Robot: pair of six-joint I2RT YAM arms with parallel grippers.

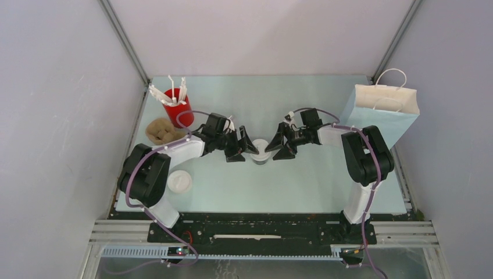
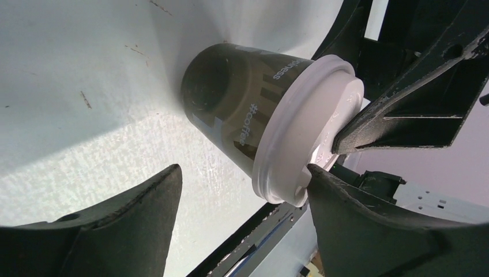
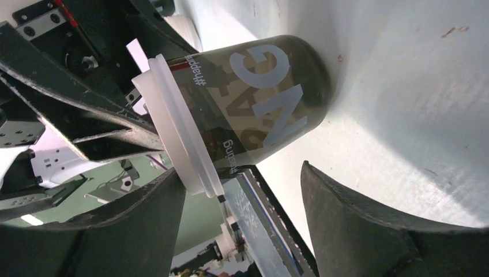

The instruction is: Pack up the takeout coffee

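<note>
Pale table (image 1: 325, 180) — takeout coffee (image 1: 260, 152) lidded, upright; red cup (image 1: 176, 110) holds white cutlery (image 1: 158, 93).

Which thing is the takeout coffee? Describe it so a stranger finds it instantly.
Start at the pale blue table and go to its middle. Between the left tool and right tool stands the takeout coffee: a small dark cup with a white lid, unlike the red cup of cutlery or the big paper bag.

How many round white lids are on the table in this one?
2. One lid caps the coffee cup in the middle of the table. The second lid lies near the left arm's base; whether a cup sits under it cannot be told.
</note>
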